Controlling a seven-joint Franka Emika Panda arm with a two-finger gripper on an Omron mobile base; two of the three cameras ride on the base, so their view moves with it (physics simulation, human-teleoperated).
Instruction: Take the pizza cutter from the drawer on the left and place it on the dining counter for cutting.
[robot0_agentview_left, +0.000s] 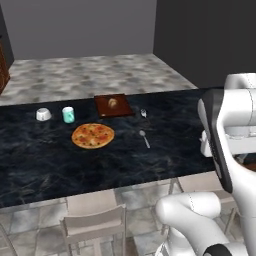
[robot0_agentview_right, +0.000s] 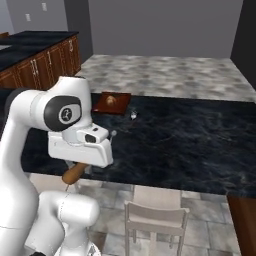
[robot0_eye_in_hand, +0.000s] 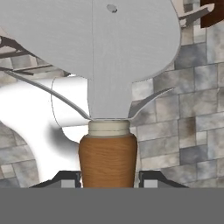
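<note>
My gripper (robot0_eye_in_hand: 108, 177) is shut on the pizza cutter (robot0_eye_in_hand: 108, 100). Its brown wooden handle sits between the two finger tips, and the flat light-grey wheel fans out ahead over the tiled floor. In the right base view the handle (robot0_agentview_right: 74, 174) sticks out below the white hand, just off the near edge of the dining counter (robot0_agentview_right: 190, 145). The counter's black veined top (robot0_agentview_left: 45, 165) runs across the left base view. The drawer is out of view.
On the counter lie a pizza (robot0_agentview_left: 93, 135), a brown board (robot0_agentview_left: 113, 105), a teal cup (robot0_agentview_left: 68, 114), a white bowl (robot0_agentview_left: 44, 114) and a thin silver utensil (robot0_agentview_left: 144, 138). Pale chairs (robot0_agentview_left: 95, 220) (robot0_agentview_right: 155, 220) stand along the near side. Wooden cabinets (robot0_agentview_right: 35, 65) stand far left.
</note>
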